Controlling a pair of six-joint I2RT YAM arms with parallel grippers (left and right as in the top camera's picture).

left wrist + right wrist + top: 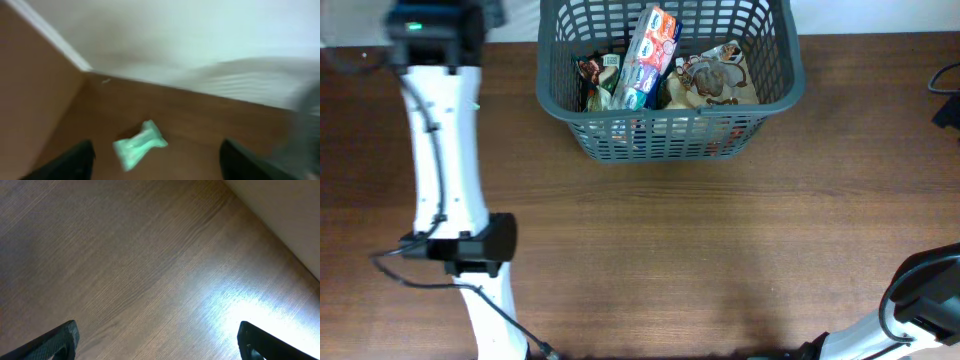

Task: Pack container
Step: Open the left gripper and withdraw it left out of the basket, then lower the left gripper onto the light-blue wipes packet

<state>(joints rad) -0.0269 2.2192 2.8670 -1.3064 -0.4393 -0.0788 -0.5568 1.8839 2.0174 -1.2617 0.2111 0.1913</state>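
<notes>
Overhead: large dark grey plastic basket with lattice-slotted sides (620,140) sits at the far middle of the brown wood-grain table (720,230), a little right of the left arm.

Contents: a long pink, blue and white printed packet (645,58) leans up against the far side. A brown and cream packet (715,78) lies to its right. A dark packet (590,80) is tucked into the left end. All three are inside the basket.

Left arm, white-shelled (445,150), reaches up the left side of the table. Its dark wrist is at the far left edge, well apart from the basket.

Left wrist view, blurred: left claw (155,150) is spread wide, with both dark fingers (75,165) low in the picture. A small pale green crumpled wrapper packet (139,145) lies on the table in line with the gap between them. No finger touches it. Pale surface beyond the table edge; too smeared to name.

Right arm (920,300) is at the near right corner. Right claw (157,330) is spread fully and holds nothing, over bare wood with a bright glare patch.
</notes>
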